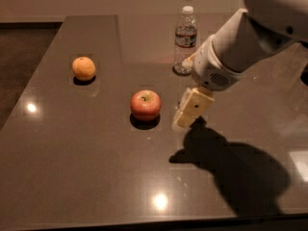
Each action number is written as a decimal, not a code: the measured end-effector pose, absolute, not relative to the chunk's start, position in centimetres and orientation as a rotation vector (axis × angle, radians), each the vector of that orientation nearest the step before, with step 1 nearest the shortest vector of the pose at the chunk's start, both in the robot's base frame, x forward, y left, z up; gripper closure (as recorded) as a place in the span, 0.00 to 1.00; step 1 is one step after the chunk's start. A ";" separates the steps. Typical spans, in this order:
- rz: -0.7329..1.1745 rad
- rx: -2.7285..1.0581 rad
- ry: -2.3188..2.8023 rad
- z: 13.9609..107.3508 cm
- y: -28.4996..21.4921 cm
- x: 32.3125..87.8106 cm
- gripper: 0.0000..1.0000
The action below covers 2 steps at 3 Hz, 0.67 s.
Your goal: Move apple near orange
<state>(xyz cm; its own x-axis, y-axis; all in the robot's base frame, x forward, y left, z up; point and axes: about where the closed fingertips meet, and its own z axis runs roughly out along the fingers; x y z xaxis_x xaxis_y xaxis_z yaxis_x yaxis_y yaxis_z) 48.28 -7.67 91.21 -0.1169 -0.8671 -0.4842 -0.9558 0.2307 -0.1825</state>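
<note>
Red round apple (146, 105) with a yellow-green patch at its stem: sits upright on the dark glossy tabletop (96, 177), just beside the jaws, on their orange-facing side, not touched.

Small round yellow-orange orange (83, 68): beyond the apple as seen from the jaws, well apart from both, toward the far edge of the table.

Cream-coloured two-finger gripper (188, 113): hangs low over the table, tip pointing down and slanted toward the apple, holding nothing. Whether the jaws are spread or pressed together: spread, though they read as one pale block from this angle.

Progress, as judged: nothing done yet. Apple not grasped, not lifted, and nowhere near the orange. Left to do: close the gap to the apple, take hold, carry it across, set it down next to the orange.

Hidden or unclear:
- Gap between gripper tip and tabletop is uncertain; its shadow (231, 162) lies close below.
- White arm (231, 52) is cut off at the top and right edges.
- Clear plastic water bottle (185, 40) stands behind the jaws; the arm's wrist covers its base on one side.
</note>
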 end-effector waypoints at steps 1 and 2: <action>0.266 -1.684 2.031 89.1 -5.0 49.2 0.00; 0.301 -1.709 2.047 87.4 -2.6 49.7 0.00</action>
